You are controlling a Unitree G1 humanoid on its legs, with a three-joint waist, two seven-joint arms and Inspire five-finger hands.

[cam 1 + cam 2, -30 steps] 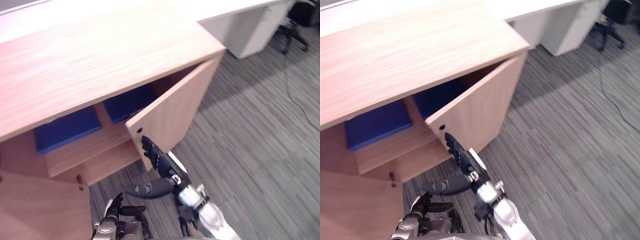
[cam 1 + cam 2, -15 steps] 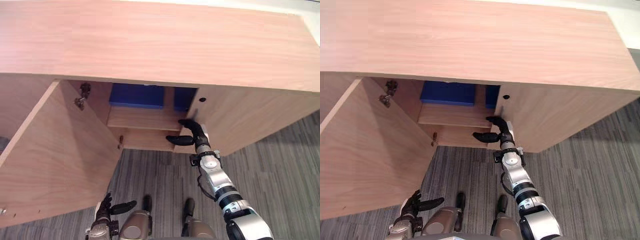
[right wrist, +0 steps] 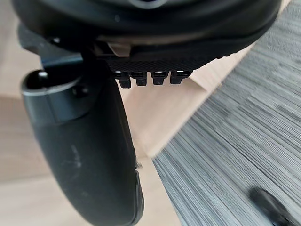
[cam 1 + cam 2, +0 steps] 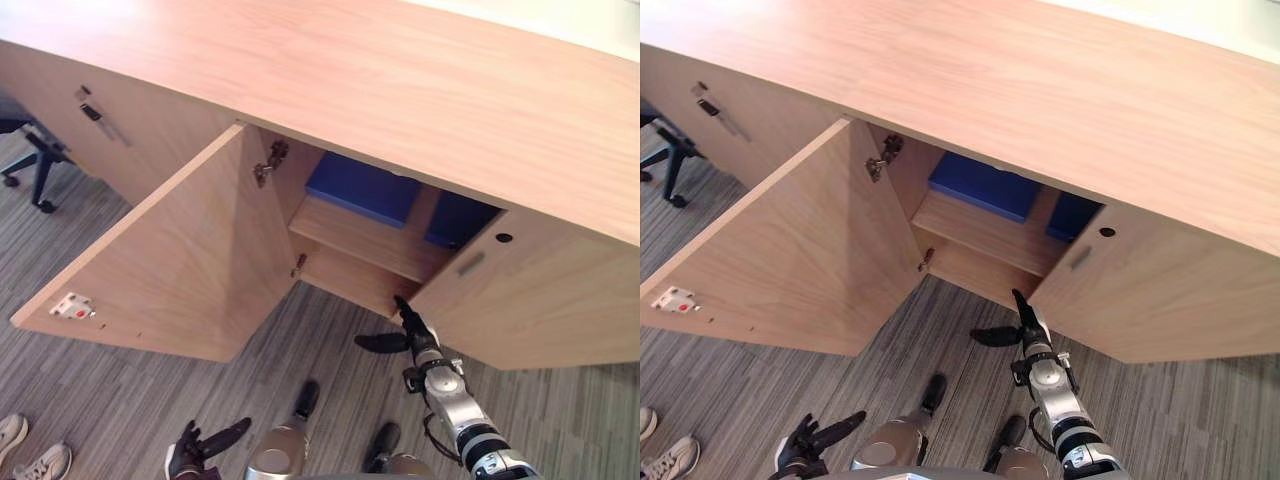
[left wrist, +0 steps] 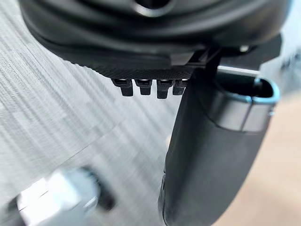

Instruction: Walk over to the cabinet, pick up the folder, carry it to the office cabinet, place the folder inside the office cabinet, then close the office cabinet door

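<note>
Left eye view: office cabinet (image 4: 400, 70) of pale wood-grain laminate, with a long flat top and square edges. The left door (image 4: 190, 260) stands swung wide over the grey ribbed carpet (image 4: 130, 390), and a metal hinge (image 4: 268, 165) shows at its inner edge. The right door (image 4: 540, 310) stands closed, with a small round hole near its top corner.

A flat, rectangular blue folder (image 4: 362, 188) lies on the upper shelf (image 4: 350, 235). A second blue folder (image 4: 460, 218) lies beside it, past an upright wooden divider. Neither hand holds anything.

The right hand (image 4: 418, 330) is raised on an extended arm. Its fingers (image 4: 1025, 312) are straight and pressed together, and the thumb stands out sideways. The fingertips reach the lower free corner of the right door; actual contact cannot be confirmed. In the right wrist view, the wood panel's corner and the carpet show past the row of fingers.

The left hand (image 4: 195, 452) hangs low over the carpet with its fingers loosely spread and clear of the cabinet.

A chair base (image 4: 35, 160) stands by the cabinet's far left. A person's pale shoes (image 4: 30, 455) rest on the carpet near the left hand.
</note>
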